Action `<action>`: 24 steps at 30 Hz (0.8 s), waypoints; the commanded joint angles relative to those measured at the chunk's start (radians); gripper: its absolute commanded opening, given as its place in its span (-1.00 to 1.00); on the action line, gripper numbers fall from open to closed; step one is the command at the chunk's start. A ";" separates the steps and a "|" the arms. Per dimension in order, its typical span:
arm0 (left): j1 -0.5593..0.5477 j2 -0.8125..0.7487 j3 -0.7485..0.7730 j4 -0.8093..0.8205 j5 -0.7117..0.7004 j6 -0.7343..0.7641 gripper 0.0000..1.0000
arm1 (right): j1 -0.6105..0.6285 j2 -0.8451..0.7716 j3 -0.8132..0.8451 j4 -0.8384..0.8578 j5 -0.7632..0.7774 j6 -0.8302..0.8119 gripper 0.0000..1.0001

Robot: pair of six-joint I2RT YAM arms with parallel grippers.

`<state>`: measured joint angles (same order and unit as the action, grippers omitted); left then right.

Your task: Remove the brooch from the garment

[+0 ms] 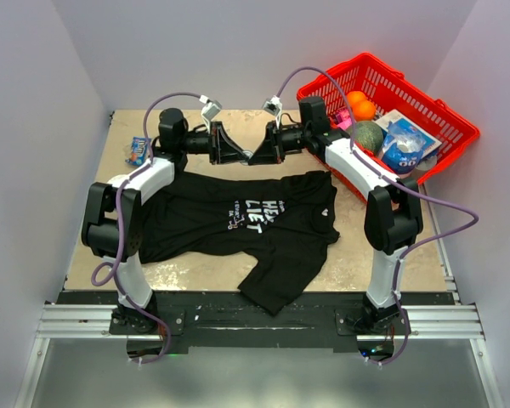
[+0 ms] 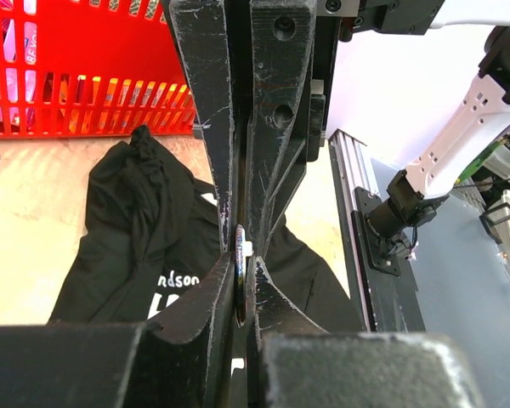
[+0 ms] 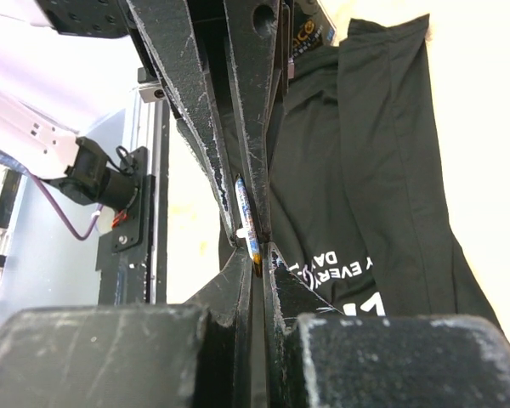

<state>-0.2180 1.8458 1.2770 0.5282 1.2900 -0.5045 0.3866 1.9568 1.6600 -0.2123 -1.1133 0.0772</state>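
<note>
Top: shirt lies on bench, basket at 2 o'clock. Left jaws and right jaws meet tip to tip at shirt's 12 o'clock; brooch too small to see here.
Left wrist: brooch edge-on, pinched by left jaws from 6 o'clock and right jaws from 12.
Right wrist: right jaws closed on brooch, shirt at 3 o'clock.

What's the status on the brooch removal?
Tip to tip: left gripper and right gripper both shut on the brooch. Held clear of the garment. Nothing in the way.
</note>
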 commanded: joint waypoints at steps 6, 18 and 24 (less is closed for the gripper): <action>0.008 -0.008 0.085 -0.289 -0.044 0.248 -0.81 | 0.003 -0.025 0.009 0.019 0.017 -0.004 -1.00; 0.012 -0.011 0.081 -0.293 -0.083 0.215 -0.71 | 0.005 -0.022 0.011 0.024 0.017 0.003 -1.00; 0.020 -0.026 0.073 -0.283 -0.107 0.208 -0.49 | 0.003 -0.024 0.004 0.030 0.013 0.012 -1.00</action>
<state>-0.2176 1.8454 1.3411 0.2741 1.2484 -0.3214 0.3920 1.9579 1.6600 -0.2253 -1.0653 0.0708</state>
